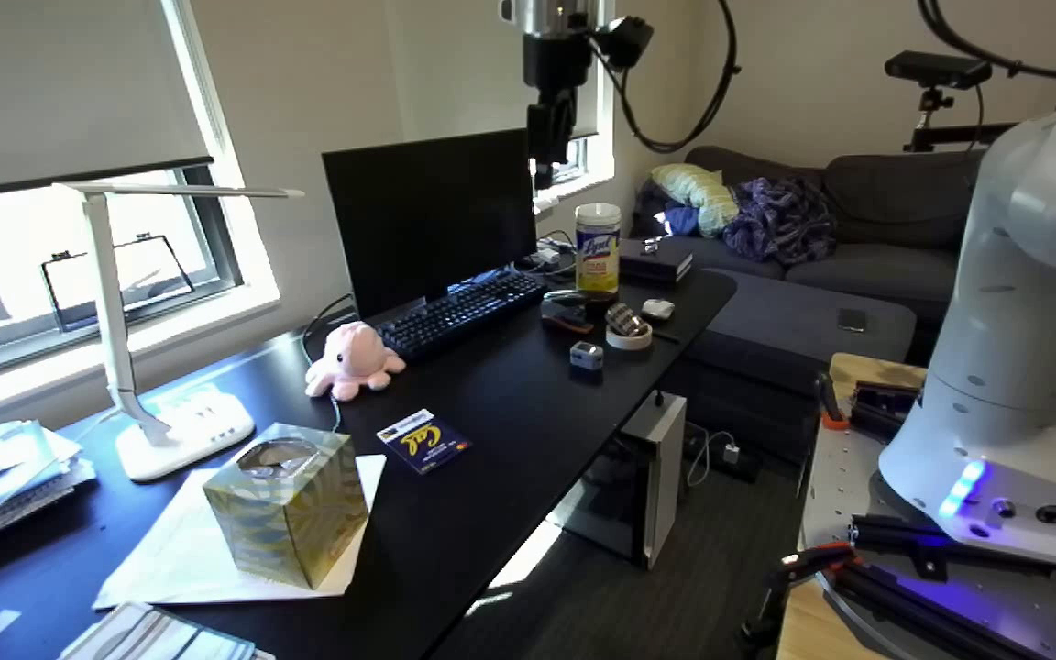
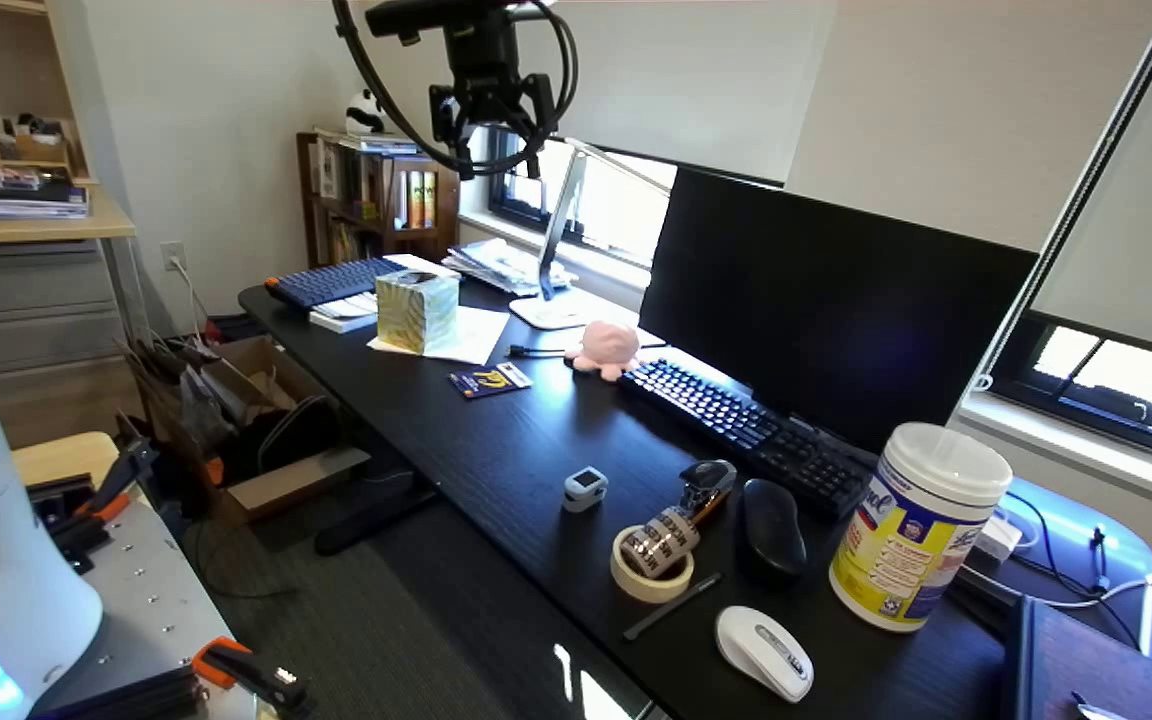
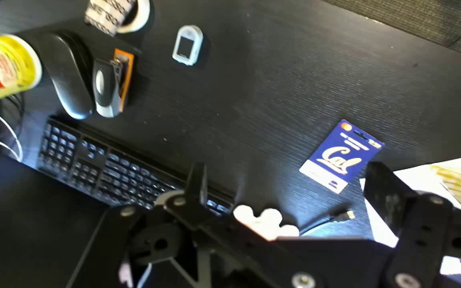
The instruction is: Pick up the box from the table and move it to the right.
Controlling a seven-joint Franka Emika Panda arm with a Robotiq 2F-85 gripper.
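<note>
your gripper (image 3: 286, 176) is spread, so approach looks to be your step. next, cross to the tissue box (image 1: 290, 504), seemingly cropped in the wrist view.

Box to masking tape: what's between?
White paper jutting from under the box, then the Cal card, then a small gadget; in both exterior views.

From my remote station I see the box (image 1: 294, 513) as smooth printed cardboard; the table (image 3: 262, 92), a low-gloss top with fine grain; the sheet of paper (image 1: 178, 550), matt; the toy (image 1: 354, 360), soft plush; the canister (image 2: 916, 530), glossy plastic; the blanket (image 1: 780, 220), crinkled cloth; my gripper (image 3: 287, 180), matt, with shiny metal screws (image 3: 303, 280).
</note>
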